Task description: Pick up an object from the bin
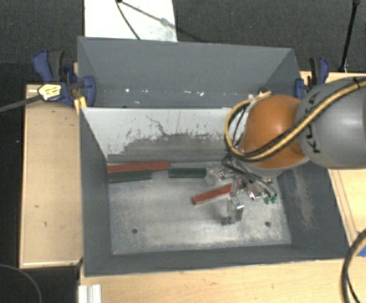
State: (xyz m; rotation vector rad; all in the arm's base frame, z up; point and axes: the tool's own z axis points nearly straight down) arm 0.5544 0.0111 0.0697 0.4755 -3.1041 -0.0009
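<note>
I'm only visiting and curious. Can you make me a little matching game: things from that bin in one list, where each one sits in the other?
Things:
1. long red stick
2. short red stick
3. claw

Places:
A. right of the middle, under the orange cover
B. on the left of the bin, lying level near the back
C. tilted, mid-floor, right beside the claw

Pairs: 1-B, 2-C, 3-A
</note>
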